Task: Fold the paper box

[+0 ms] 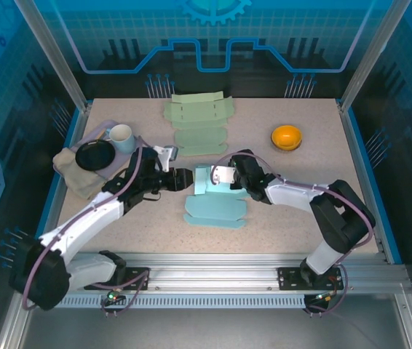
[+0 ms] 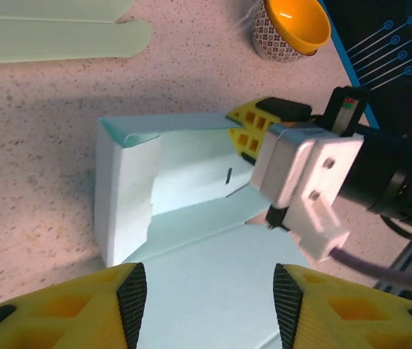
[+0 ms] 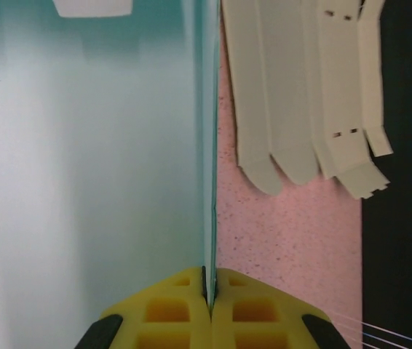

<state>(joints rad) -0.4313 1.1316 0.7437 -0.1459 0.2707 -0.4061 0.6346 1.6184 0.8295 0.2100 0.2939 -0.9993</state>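
Observation:
The light blue paper box (image 1: 213,196) lies mid-table, partly folded, with raised walls at its far end and a flat flap towards the near edge. My right gripper (image 1: 226,174) is shut on the box's upright wall (image 3: 207,145), which stands edge-on between its yellow fingertips (image 3: 191,298). From the left, my left gripper (image 1: 184,178) stands open, its black pads (image 2: 132,302) spread over the box's flat panel (image 2: 206,283) with nothing pinched. The raised white-blue walls (image 2: 126,189) and the right gripper (image 2: 253,131) appear in the left wrist view.
Flat pale green box blanks (image 1: 199,120) lie at the back centre. An orange bowl (image 1: 286,137) sits back right. A white mug (image 1: 121,137) and a black bowl (image 1: 95,155) rest on a lilac tray (image 1: 75,171) at the left.

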